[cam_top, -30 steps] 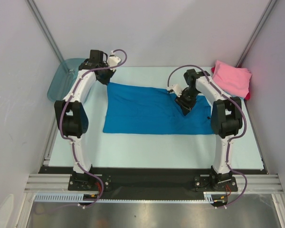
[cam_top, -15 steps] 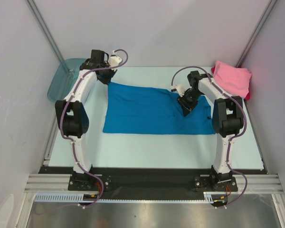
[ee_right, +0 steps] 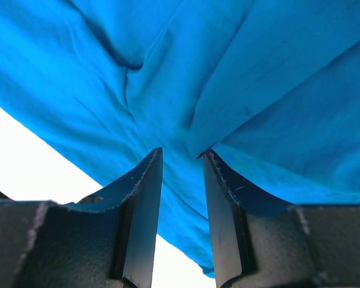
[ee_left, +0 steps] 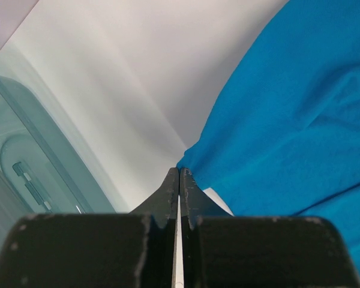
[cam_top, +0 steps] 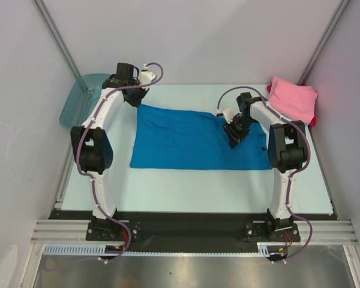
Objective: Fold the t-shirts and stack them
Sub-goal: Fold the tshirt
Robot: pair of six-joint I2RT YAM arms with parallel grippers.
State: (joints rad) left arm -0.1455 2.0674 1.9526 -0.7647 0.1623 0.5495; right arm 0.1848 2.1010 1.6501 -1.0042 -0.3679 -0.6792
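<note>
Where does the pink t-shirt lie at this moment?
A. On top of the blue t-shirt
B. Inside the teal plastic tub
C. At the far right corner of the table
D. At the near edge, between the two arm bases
C: the pink t-shirt rests as a bundle at the far right corner of the table, apart from the spread blue t-shirt, while the teal tub stands at the far left.

Bright, even, diffuse light from above leaves only faint soft shadows beside the blue t-shirt point(cam_top: 186, 144), the overhead view stays sharp, and the right wrist view blows the surface point(ee_right: 30, 162) beside that shirt out to white.
</note>
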